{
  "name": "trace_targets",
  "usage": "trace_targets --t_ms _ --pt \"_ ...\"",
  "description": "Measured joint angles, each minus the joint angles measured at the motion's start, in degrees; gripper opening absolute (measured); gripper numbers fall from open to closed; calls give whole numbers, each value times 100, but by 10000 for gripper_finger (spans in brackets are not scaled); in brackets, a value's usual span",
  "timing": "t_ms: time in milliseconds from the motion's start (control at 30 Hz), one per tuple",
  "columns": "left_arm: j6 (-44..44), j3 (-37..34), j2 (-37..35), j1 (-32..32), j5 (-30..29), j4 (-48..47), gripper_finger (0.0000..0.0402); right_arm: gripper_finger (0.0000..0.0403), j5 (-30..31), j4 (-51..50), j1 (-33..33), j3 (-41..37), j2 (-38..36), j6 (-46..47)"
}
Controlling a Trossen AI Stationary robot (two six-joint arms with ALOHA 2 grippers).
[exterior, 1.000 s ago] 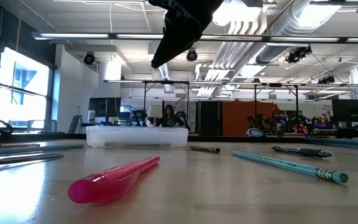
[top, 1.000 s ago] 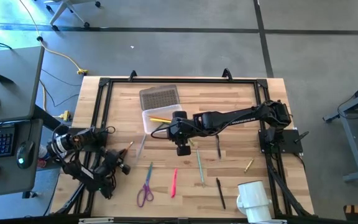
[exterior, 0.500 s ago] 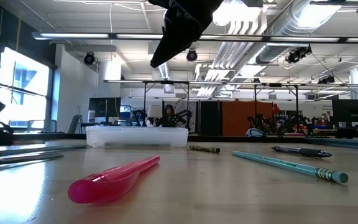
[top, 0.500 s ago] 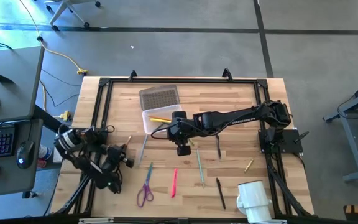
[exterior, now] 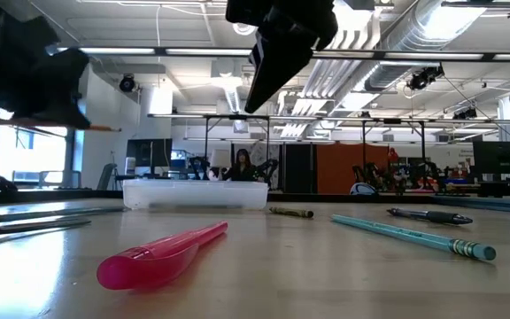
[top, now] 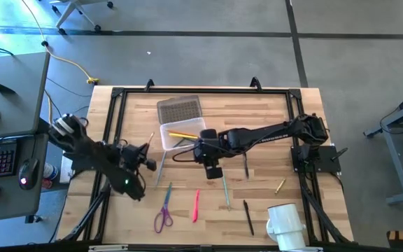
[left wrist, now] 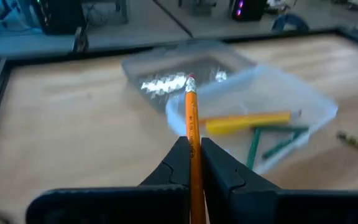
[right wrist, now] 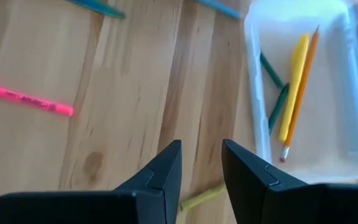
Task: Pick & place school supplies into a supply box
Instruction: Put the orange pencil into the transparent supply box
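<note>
My left gripper [left wrist: 192,144] is shut on an orange pencil [left wrist: 191,106] and stands above the table's left part [top: 145,148], left of the supply box. The clear supply box [top: 182,135] rests flat on the table with a yellow pen [right wrist: 294,87], green pens [right wrist: 277,93] and another orange pencil [right wrist: 303,81] inside. My right gripper [right wrist: 201,163] hovers open over bare wood just near of the box [top: 213,170], with nothing between its fingers. Purple scissors [top: 164,213], a pink pen [top: 196,205] and a teal pencil [top: 224,187] lie on the table. My left gripper pinches the orange pencil's shaft [left wrist: 193,134] between its two fingers. The pencil runs along the fingers and sticks out ahead of them, its eraser end [left wrist: 190,78] toward the box. It is lifted clear of the table and lies roughly level [exterior: 96,128].
A flat grey textured rectangle [top: 179,109] lies just far of the box. A white mug [top: 285,222] stands at the near right. Two black pens [top: 248,217] [top: 245,164], a grey pen [top: 161,166] and a short olive crayon [top: 280,185] lie loose on the wood.
My left gripper has risen from the table's near left and swung toward the box, staying shut on the orange pencil, which has come up with it, clear of the table. My right gripper has tipped a little above the same spot.
</note>
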Motion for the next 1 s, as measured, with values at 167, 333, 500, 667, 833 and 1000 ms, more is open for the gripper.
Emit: trace_targets --t_ms 167,333,500,667,833,1000 --pt "1254 7 -567 756 -633 497 54 98 -4 -48 66 0 0 -116" --pt "2934 7 -765 1575 -586 1891 50 98 -4 -161 73 0 0 -129" --pt "5420 7 -759 2357 10 3959 50 98 0 -193 71 0 0 -339" --pt "7623 11 -759 3228 1392 5691 57 98 0 -188 69 0 0 -380" --pt "9486 20 -596 4075 2703 6907 51 98 -118 -276 82 0 0 -298" --pt "10459 22 -164 4884 4047 7710 61 98 -120 -361 84 0 0 -250"
